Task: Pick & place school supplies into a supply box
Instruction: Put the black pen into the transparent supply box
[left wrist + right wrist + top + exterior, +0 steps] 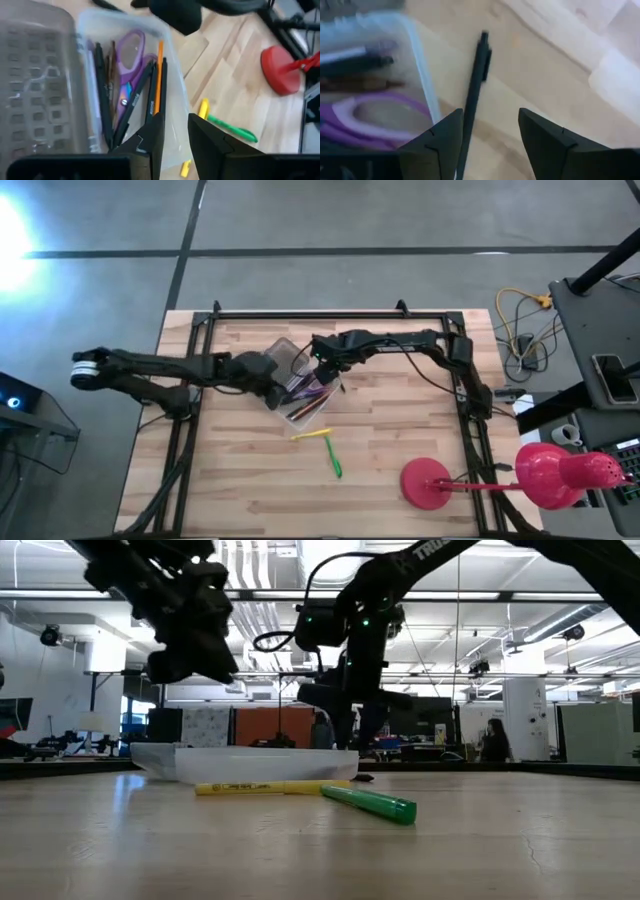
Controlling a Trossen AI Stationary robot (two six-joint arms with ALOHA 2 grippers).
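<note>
While the small clear plastic supply box near the middle of the wooden worktop already holds purple-handled scissors and several pens, the right tool hangs beside it with its fingers parted around a thin black pen — not clamped. The left tool, fingers slightly apart and empty, hovers over the box's rim. A yellow marker and a green marker lie outside — the pen's grasp or release probably comes next.

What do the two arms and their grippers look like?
Both arms are dark, slim and jointed. The left arm has a white band at its outer end. The right arm shows small green lights and white lettering, with a black cable looping behind. Each gripper has two dark, wedge-shaped fingers.
</note>
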